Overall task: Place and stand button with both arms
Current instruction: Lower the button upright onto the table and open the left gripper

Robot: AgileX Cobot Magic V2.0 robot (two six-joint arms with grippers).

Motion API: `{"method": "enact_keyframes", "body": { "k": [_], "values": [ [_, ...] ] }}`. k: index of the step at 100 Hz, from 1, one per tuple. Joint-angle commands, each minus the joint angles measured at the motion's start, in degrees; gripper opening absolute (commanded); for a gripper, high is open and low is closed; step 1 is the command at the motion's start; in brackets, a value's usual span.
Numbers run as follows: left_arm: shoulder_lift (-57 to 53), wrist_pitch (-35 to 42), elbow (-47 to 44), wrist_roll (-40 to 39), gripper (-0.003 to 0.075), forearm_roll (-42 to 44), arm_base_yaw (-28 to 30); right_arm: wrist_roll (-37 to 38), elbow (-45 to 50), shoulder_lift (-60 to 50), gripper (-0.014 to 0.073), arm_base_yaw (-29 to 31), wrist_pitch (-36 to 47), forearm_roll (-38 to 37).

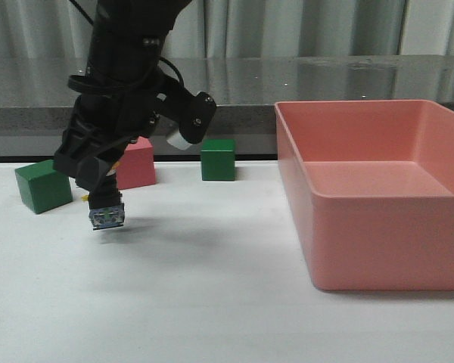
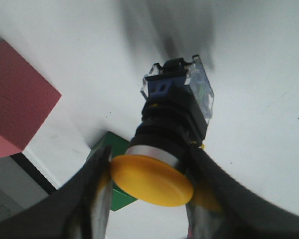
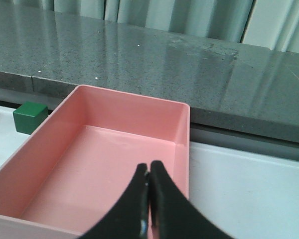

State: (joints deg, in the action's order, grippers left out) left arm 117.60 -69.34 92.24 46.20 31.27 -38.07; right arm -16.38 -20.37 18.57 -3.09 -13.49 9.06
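My left gripper (image 1: 97, 198) is shut on the button (image 1: 106, 216) and holds it just above the white table, base block down. In the left wrist view the button (image 2: 172, 124) shows its yellow cap, silver collar, black body and bluish-clear base, with the cap clamped between my fingers (image 2: 97, 189); the gripper (image 2: 152, 181) points down at the table. My right gripper (image 3: 149, 172) is shut and empty above the pink bin (image 3: 65, 174). The right arm is out of the front view.
A large pink bin (image 1: 363, 227) stands at the right. Two green cubes (image 1: 43, 185) (image 1: 218, 159) and a pink cube (image 1: 136, 162) sit at the back left. A grey counter edge (image 1: 234, 117) runs behind the table. A green cube (image 3: 30, 117) sits left of the bin.
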Motion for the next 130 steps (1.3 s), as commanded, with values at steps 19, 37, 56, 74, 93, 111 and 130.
{"method": "enact_keyframes", "body": {
  "k": [19,37,56,74,93,111,130],
  "values": [
    [0.7,-1.2,1.4,-0.4,-0.0019,1.7,-0.6,0.0,-1.5,0.3,-0.0061,0.5,4.1,0.2],
    [1.2,-1.3,1.4,-0.4,-0.0019,1.5,-1.4,0.0,-1.5,0.3,-0.0061,0.5,4.1,0.2],
    [1.2,-1.4,1.4,-0.4,-0.0018,1.0,-2.5,0.0,-1.5,0.3,-0.0061,0.5,4.1,0.2],
    [1.2,-3.1,1.4,-0.4,0.0006,-0.6,-2.4,0.0,-1.5,0.3,-0.0061,0.5,4.1,0.2],
    [1.1,-3.1,1.4,-0.7,0.0192,-0.8,-2.4,0.0,-1.5,0.3,-0.0061,0.5,4.1,0.2],
    [1.1,-3.1,1.4,-2.5,0.0466,-0.1,-2.4,0.0,-1.5,0.3,-0.0061,0.5,4.1,0.2],
    [0.7,-3.1,1.4,-2.5,0.0578,0.4,-2.4,0.0,-1.5,0.3,-0.0061,0.5,4.1,0.2]
  ]
}}
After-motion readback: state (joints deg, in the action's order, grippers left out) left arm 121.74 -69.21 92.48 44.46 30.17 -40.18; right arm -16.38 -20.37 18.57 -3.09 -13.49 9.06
